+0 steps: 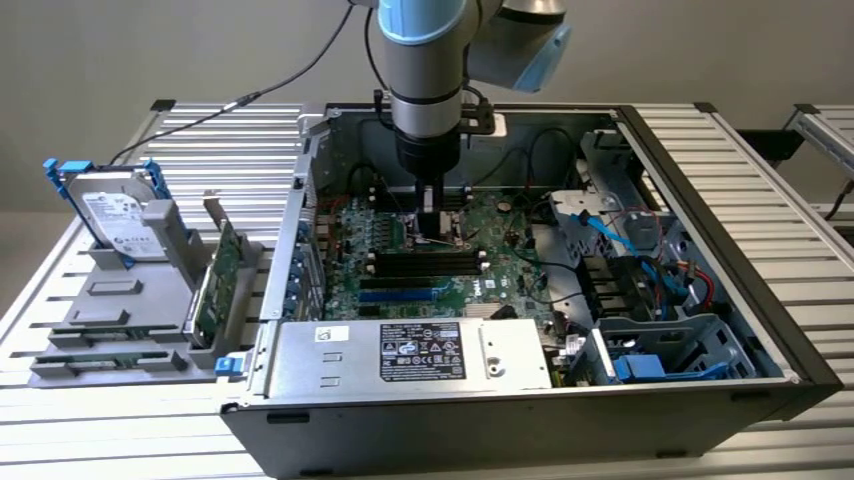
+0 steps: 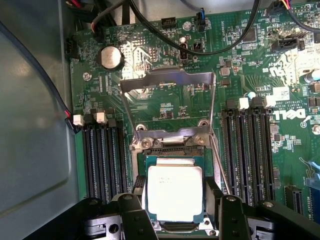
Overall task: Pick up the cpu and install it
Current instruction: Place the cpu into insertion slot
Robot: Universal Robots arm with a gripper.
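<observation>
Far off to the exterior view's left of the pincer, a silver hard drive with a white label stands on edge in a grey moulded stand. A long green circuit card stands upright between that stand and the case. The dark metal computer case lies open on a ribbed aluminium table. At its near wall, well in front of the pincer, sits a boxy bare-steel power supply with a black label.

The pincer hangs straight down from the grey and blue arm, low over the green motherboard. Its black fingers are clamped on two opposite edges of the cpu. The cpu is a small flat square with a dull silver lid on a green rim, held right over the socket. Just beyond it the socket's thin steel load plate stands tilted up, and past that lies a round coin battery. Long black memory slots run along both sides of the pincer. To the exterior view's right of the pincer, blue cables loop above a perforated drive cage.
</observation>
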